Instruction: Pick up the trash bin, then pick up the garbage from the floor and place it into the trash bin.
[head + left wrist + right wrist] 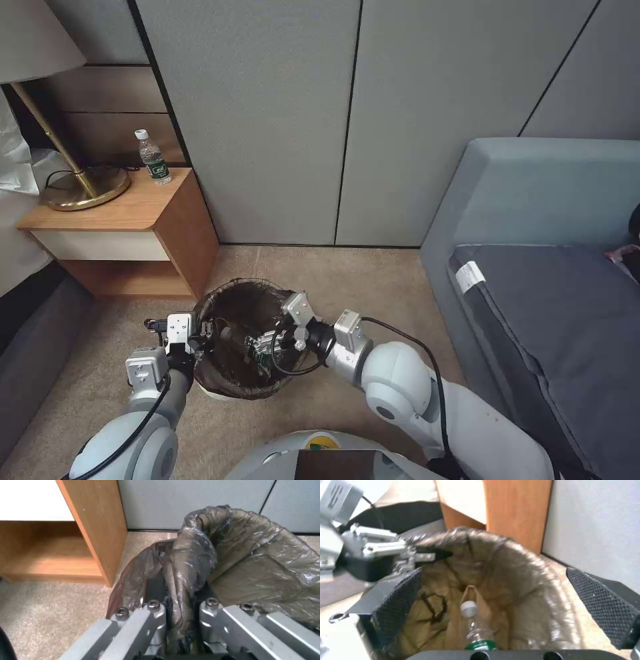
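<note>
Inside trash bin (pixel 506 562), plastic bottle (pixel 474 627) between spread right gripper (pixel 500 605) fingers (pixel 398 600)

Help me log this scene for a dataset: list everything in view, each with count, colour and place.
trash bin: one, white with dark bag, carpet beside nightstand
plastic bottle: one, clear, white cap, green label, inside bin
water bottle: one, green label, on nightstand
lamp: one, brass base, on nightstand
nightstand: one, wood, far left
sofa: one, grey-blue, right
left gripper: shut on bin rim
right gripper: open over bin
</note>
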{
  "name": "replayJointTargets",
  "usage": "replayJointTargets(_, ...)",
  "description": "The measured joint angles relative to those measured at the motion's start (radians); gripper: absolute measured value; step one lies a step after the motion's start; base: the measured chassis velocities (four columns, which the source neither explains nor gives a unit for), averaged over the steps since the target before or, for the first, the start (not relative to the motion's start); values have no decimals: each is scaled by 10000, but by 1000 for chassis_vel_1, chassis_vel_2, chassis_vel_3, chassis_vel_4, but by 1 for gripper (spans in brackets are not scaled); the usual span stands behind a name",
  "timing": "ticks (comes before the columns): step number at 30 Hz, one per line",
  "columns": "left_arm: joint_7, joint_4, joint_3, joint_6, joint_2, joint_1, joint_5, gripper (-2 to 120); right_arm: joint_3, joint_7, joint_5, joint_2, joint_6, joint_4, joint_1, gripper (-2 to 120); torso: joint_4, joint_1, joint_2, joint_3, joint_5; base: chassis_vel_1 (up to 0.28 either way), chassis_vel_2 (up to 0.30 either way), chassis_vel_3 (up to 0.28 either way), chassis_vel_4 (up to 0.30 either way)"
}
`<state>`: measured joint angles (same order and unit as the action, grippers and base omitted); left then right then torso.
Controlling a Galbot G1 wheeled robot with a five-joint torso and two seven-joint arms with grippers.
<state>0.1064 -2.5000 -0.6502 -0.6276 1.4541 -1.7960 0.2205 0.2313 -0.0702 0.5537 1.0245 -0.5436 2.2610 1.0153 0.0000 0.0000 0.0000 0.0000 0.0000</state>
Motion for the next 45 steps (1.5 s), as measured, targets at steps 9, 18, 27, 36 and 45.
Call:
replayJointTargets(9,0,0,-17,-7,2,31,4,7,-1649,-154,340,-211,250,646,206,100,-1,0,0,0,1,0,0,0,0)
replayJointTargets(18,5,0,-115,18,-29,38,-23,7,-4178,-959,131,-347,874,964,1212,100,-2,0,0,0,2,0,0,0,0)
replayJointTargets(27,11,0,-127,-8,-86,87,22,7,-6905,-836,-1615,1062,1998,1181,3836,100,3,0,0,-1,2,0,0,0,0)
replayJointTargets(36,15,0,-146,-30,-142,195,42,7,-8039,-278,-4082,2895,3950,1293,6846,100,-3,-1,0,-2,0,0,0,0,0)
replayJointTargets(45,4,0,-115,-42,-171,250,61,7,-8535,-172,-4393,3276,4497,1168,7403,100,3,-1,0,-1,-1,5,8,8,11)
